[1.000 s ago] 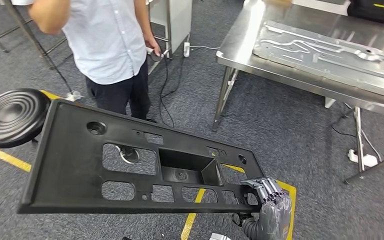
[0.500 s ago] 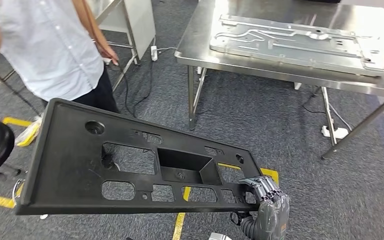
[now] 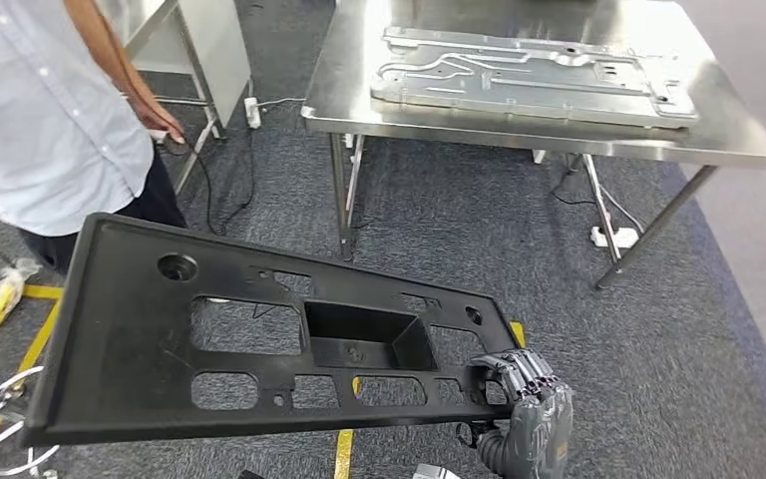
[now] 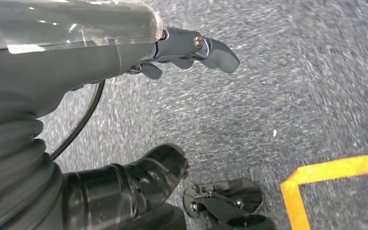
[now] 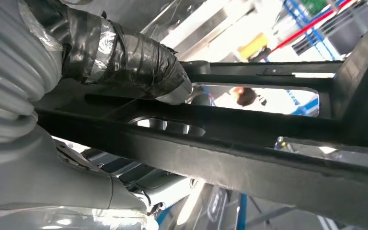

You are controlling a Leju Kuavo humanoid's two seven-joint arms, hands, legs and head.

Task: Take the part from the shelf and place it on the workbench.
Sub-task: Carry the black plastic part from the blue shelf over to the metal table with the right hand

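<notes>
The part (image 3: 140, 339) is a long black plastic panel with several cut-outs, carried flat and low in front of me. My right hand (image 3: 524, 399) grips its near right corner, with the fingers curled over the rim. In the right wrist view the taped thumb (image 5: 124, 62) presses on the panel's bar (image 5: 249, 163). My left hand (image 4: 76, 62) hangs over the grey carpet and holds nothing, its fingers (image 4: 211, 48) apart from the thumb. The steel workbench (image 3: 519, 140) stands ahead and to the right, with a flat metal plate (image 3: 529, 65) lying on it.
A person in a light shirt (image 3: 40, 130) stands at the left, close to the panel's far end. Cables (image 3: 229, 190) and a power strip (image 3: 613, 238) lie on the carpet near the bench legs. Yellow floor tape (image 3: 344, 454) runs below the panel.
The camera has turned right: the workbench now sits more centrally, and the person and black stool have slid left, the stool's seat out of sight. The panel stays in my right hand's grip.
</notes>
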